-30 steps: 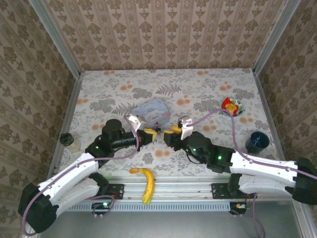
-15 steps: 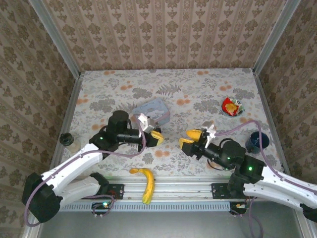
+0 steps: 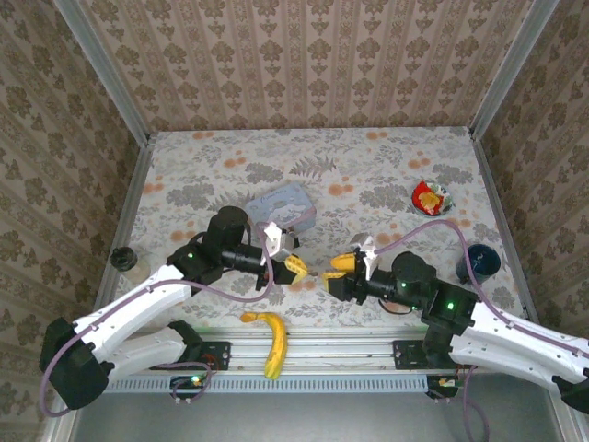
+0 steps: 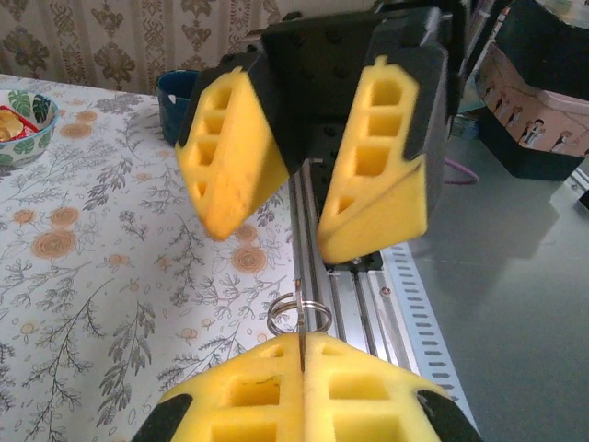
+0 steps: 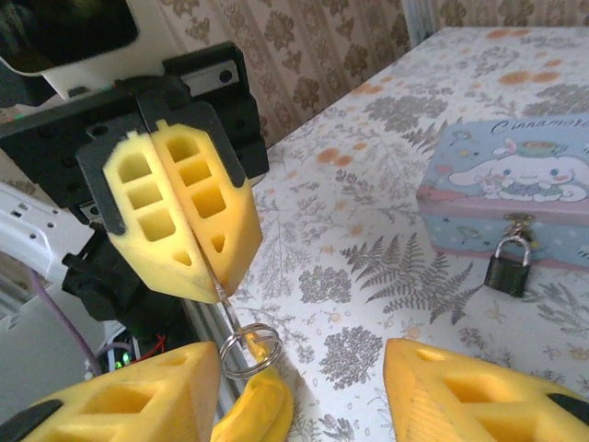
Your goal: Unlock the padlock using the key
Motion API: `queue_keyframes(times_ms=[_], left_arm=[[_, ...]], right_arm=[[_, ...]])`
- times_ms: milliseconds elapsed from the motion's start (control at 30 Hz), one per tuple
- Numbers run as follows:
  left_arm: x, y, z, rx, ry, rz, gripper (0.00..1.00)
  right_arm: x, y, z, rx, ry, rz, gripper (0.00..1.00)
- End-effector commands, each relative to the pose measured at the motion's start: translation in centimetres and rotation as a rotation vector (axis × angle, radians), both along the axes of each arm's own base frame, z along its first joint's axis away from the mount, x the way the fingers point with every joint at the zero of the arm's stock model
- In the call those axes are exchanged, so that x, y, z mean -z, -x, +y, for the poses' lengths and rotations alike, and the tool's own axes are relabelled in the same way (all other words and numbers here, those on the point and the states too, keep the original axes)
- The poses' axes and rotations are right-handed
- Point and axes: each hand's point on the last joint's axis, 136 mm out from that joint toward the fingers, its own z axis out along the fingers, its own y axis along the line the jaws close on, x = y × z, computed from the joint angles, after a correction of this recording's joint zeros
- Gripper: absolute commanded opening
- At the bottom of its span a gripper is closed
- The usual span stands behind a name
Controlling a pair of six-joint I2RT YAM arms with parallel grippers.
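Yellow foam is doing all the work up front: your left gripper (image 5: 213, 276) is pinched tight on the key (image 4: 301, 339), pads flat together. Just a sliver of metal and the key ring (image 4: 299, 317) poke out. Facing it, almost touching, your right gripper (image 4: 285, 238) is spread wide and holding nothing.

To me this looks like a handover, and that's where it can go wrong. So little of the key is showing that the right pads could close on the loose ring instead of the key. The ring swivels, so you'd get no control of the blade. If the left lets go before the right has a real bite, the key drops. From the top view it's hanging over the floral table, behind the aluminium rail (image 4: 354, 295) at the near edge, so it could land on the tabletop.

Further back, the padlock (image 5: 508, 267) hangs by its shackle on the front of the pale blue tin (image 5: 515, 184), out on the floral table (image 5: 386, 138). It's tiny and free to swing, so I'd expect it to turn away from a key pushed in off-centre. The tin looks light, and nothing is holding it, so a push could slide it too.
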Motion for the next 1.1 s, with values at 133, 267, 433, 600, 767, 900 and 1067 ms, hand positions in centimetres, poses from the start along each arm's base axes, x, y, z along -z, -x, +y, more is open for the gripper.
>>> queue_keyframes(times_ms=[133, 267, 433, 600, 767, 900, 1067], left_arm=[[-0.8, 1.1, 0.0, 0.043, 0.023, -0.038, 0.00], [-0.6, 1.2, -0.1, 0.047, 0.020, -0.037, 0.00], [-0.5, 1.0, -0.1, 0.038, 0.015, -0.038, 0.00], [-0.7, 0.8, -0.1, 0.022, 0.017, -0.043, 0.00], [-0.9, 0.7, -0.2, 0.015, 0.027, -0.047, 0.00], [-1.2, 0.8, -0.2, 0.015, 0.036, -0.049, 0.00], [-1.4, 0.8, -0.1, 0.013, 0.045, -0.052, 0.00]], right_arm=[[-2.7, 0.5, 1.9, -0.105, -0.083, -0.011, 0.50], [-2.9, 0.6, 2.5, -0.132, -0.096, -0.013, 0.48], [-3.0, 0.4, 2.9, -0.142, -0.101, -0.014, 0.45], [-3.0, 0.5, 3.1, -0.155, -0.107, -0.015, 0.44], [-2.7, 0.6, 3.1, -0.163, -0.101, -0.005, 0.40], [-2.5, 0.5, 3.1, -0.163, -0.099, 0.000, 0.38], [-2.4, 0.7, 3.2, -0.179, -0.100, 0.004, 0.36]])
